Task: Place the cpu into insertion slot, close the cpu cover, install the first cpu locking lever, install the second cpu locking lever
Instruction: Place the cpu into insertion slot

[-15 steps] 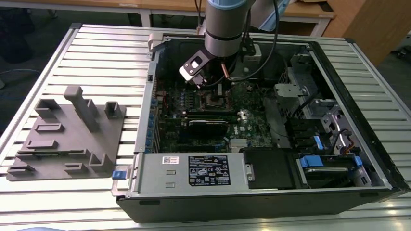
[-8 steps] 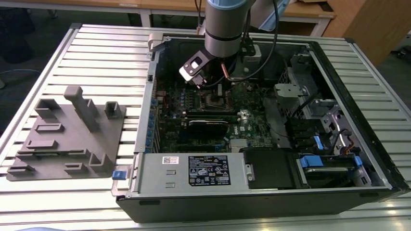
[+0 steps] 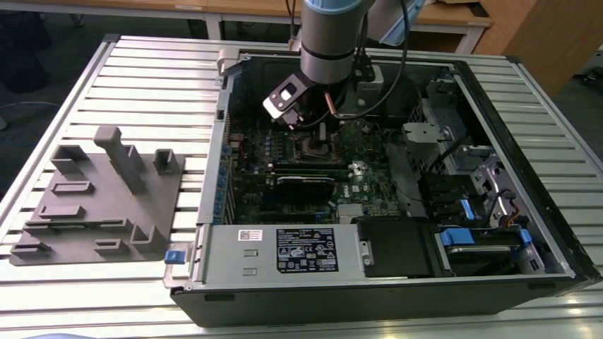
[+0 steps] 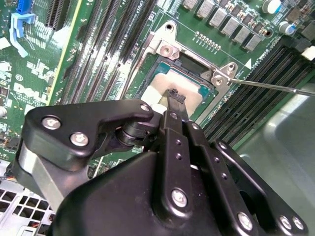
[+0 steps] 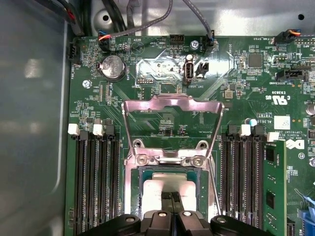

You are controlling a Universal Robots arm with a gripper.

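Observation:
The cpu (image 5: 170, 188), a pale silver square, lies in the insertion slot (image 5: 137, 189) on the green motherboard; it is also visible in the second wrist view (image 4: 189, 91). My gripper (image 5: 172, 197) hangs directly over the chip's middle, its two black fingertips (image 4: 174, 98) pressed together and much narrower than the chip. The cpu cover (image 5: 172, 103), a thin silver frame, stands raised open at the slot's hinge side. A thin wire locking lever (image 4: 275, 87) sticks out unlatched beside the slot. In the exterior view the gripper (image 3: 303, 126) reaches down into the open computer case.
Black memory slots (image 5: 96, 177) flank the socket on both sides, and a green memory stick (image 5: 274, 187) stands in one. The case walls (image 3: 222, 141), a power supply (image 3: 282, 251) and drive bays (image 3: 471, 212) ring the board. A grey fixture (image 3: 104, 205) sits on the table.

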